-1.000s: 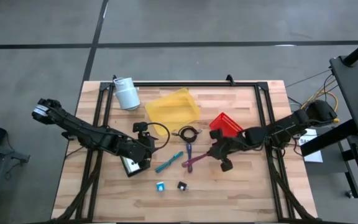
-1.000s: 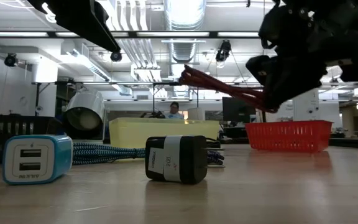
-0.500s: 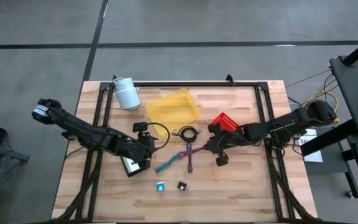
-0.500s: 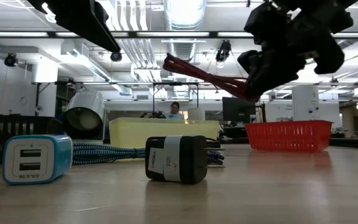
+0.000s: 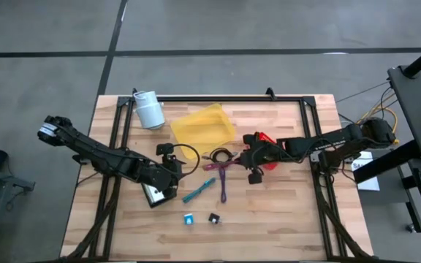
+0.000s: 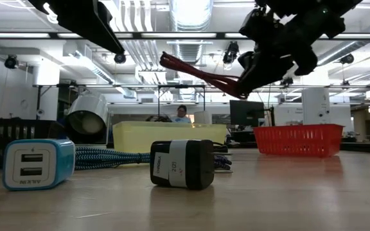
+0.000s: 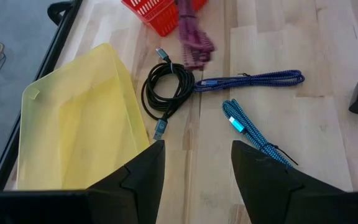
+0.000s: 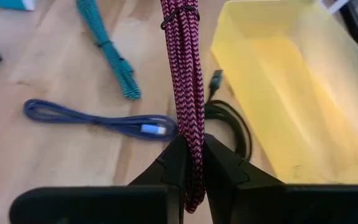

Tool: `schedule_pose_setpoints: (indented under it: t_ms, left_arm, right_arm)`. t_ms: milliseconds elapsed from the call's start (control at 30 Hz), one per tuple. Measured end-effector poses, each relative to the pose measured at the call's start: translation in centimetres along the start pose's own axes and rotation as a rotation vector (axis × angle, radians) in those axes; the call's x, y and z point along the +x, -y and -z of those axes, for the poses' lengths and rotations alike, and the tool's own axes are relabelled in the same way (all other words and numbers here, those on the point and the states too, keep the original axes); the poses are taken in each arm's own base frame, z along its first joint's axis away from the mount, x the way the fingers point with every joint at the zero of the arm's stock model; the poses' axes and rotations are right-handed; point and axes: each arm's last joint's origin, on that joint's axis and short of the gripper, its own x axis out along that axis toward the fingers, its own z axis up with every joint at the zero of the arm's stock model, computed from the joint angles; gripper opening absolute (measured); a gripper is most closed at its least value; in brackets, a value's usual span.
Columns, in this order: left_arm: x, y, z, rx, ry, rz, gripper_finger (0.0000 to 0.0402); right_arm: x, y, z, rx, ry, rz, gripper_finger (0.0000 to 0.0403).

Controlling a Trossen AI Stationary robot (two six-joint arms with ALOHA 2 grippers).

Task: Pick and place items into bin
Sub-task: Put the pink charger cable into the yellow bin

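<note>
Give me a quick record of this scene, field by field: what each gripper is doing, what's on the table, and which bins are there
right gripper: shut on magenta braided cable, lifted above the table
left gripper: open, empty, near the yellow bin
red basket: on the table, under the right arm
still on table: teal cable, blue cable, black coiled cable, blue charger, black charger
white roll: far left corner

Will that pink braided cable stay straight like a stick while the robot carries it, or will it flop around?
Probably a bit of both. The magenta cable is folded into a bundle with a black tie around it, so it juts out fairly stiffly from the right gripper in the low view. Its free end points up, but it may still sway. It looks light, held by one pinch.
</note>
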Motion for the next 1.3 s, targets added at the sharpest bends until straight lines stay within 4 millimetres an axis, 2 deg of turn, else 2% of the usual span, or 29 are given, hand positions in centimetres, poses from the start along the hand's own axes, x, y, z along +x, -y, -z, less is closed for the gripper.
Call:
schedule_pose_setpoints:
  t_ms: [400,833,1100,1300]
  left_arm:
    - [0.0,0.0,0.0,0.000,0.000,0.000,0.0169]
    - [0.0,0.0,0.0,0.000,0.001,0.000,0.0169]
    - [0.0,0.0,0.0,0.000,0.000,0.000,0.0169]
    - [0.0,0.0,0.0,0.000,0.000,0.000,0.0169]
  right_arm:
    - [0.2,2.9,0.0,0.068,0.056,0.092,0.0027]
    - [0.1,6.1,-1.1,0.128,0.258,0.141,0.0027]
    - [3.2,7.9,0.0,0.163,0.210,0.184,0.0027]
    - [5.9,10.5,0.3,0.271,0.160,0.224,0.0027]
